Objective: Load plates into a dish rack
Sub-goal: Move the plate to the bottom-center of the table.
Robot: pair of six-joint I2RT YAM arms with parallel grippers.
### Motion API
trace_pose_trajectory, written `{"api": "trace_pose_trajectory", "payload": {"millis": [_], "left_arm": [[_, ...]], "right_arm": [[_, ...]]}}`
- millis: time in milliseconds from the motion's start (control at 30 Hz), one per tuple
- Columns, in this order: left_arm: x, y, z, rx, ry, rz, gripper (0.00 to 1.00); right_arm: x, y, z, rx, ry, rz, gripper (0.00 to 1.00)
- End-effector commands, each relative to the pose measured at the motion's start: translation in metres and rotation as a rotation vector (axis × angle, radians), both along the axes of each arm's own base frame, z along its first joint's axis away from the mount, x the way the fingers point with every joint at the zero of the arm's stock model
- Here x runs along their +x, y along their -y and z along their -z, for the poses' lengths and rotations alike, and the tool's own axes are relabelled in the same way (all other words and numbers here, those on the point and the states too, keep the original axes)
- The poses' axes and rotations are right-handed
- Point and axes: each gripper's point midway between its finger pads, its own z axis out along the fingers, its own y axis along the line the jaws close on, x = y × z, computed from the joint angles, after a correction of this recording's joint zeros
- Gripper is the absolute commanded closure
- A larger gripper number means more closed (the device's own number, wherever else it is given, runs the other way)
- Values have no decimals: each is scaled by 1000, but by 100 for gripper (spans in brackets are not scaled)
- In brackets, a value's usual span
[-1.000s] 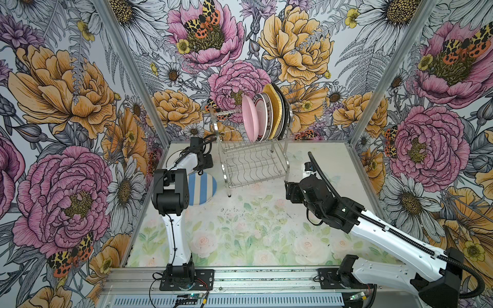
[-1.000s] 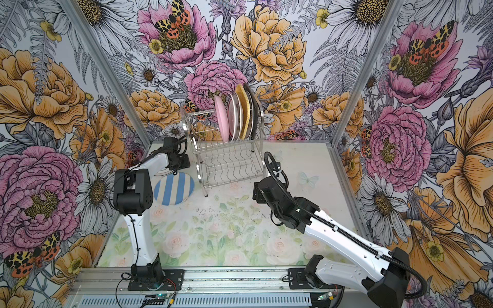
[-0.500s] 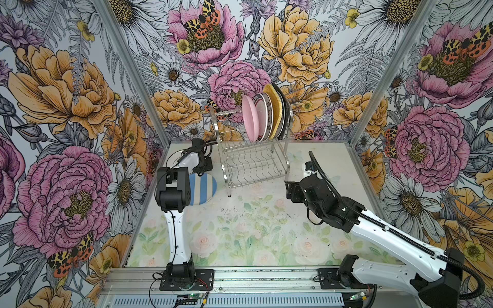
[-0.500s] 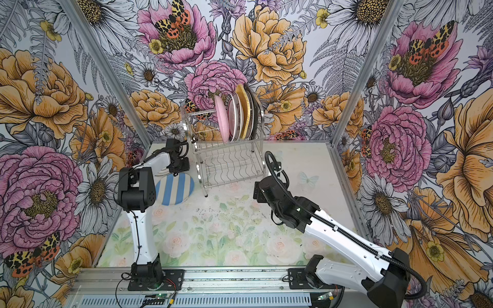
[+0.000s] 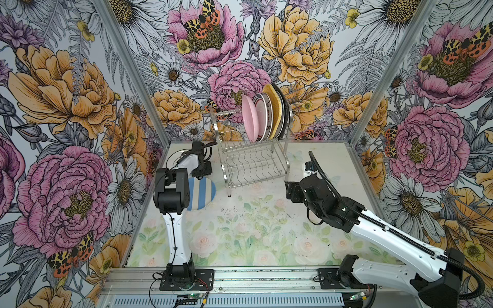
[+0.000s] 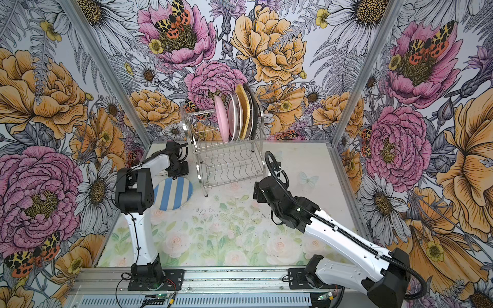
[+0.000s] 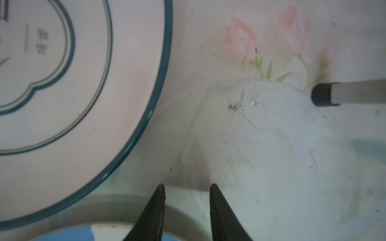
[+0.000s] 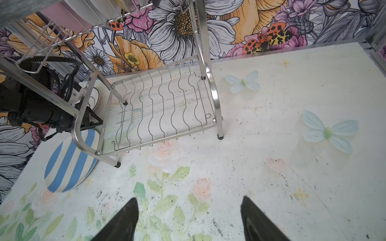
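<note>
Twelve o'clock is the back wall, six is my base rail. Starting at ten o'clock: my left gripper [image 5: 204,170] hangs low over the table [image 5: 253,240], nose down. On the wrist camera its fingertips [image 7: 156,210] stand a narrow gap apart with nothing between them, only bare tabletop and the edge of the striped plate under the gap. Whether they touch the surface, I cannot tell.

Just beside those tips lies the teal-rimmed white plate [image 7: 129,62], flat on the table. The blue-and-white striped plate [image 5: 201,194] lies flat too, at about nine o'clock, with its far edge tucked under my left fingers. Whether the two plates touch, I cannot tell. On the other side of the gap sits a black-capped rack foot [image 7: 321,95].

Now twelve o'clock: the dish rack [image 6: 229,168] stands upright on its legs against the back wall. In its upper tier a row of plates stands on edge, packed toward the right end. The pink plate [image 5: 249,118] is leftmost, then a dark-rimmed white plate [image 5: 262,117], then the yellow plate [image 5: 276,106], with a dark plate [image 5: 285,112] at the end.

Over at two o'clock: my right gripper [image 8: 190,199] hovers near the rack's front right leg without touching it, facing the rack. Its jaws are spread wide and hold nothing, with printed roses and leaves showing between them.
</note>
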Motion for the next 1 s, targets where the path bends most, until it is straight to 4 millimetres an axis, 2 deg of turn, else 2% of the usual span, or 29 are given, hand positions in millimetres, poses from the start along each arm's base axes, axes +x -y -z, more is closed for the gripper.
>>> {"api": "trace_pose_trajectory", "payload": {"millis": [0,133,233,333,467,500,533,700,833,967], "left_arm": [[-36,-4,1,25,-83,-33,63],[-69,-7,6,28,-133,-48,64],[-90,-4,2,14,-147,-55,64],[-100,-1,-8,-8,-130,-54,63],[-103,-8,-25,-29,-87,-71,52],[-101,-12,-40,-41,-45,-84,47],[-102,-17,-44,-56,-27,-99,41],[-111,-63,-56,-123,66,-260,27],[-116,-102,-60,-208,148,-410,22],[-115,-121,-53,-200,139,-437,19]], "right_arm": [[0,2,-12,29,25,3,23],[-1,3,-13,31,28,4,23],[-1,3,-12,29,27,2,23],[-1,2,-12,26,27,1,22],[1,0,-10,16,23,-6,22],[1,0,-11,17,25,-8,22],[1,0,-12,19,26,-7,22],[0,1,-13,22,30,-4,22],[1,-1,-12,17,26,-11,22],[3,-4,-13,15,26,-19,22]]}}
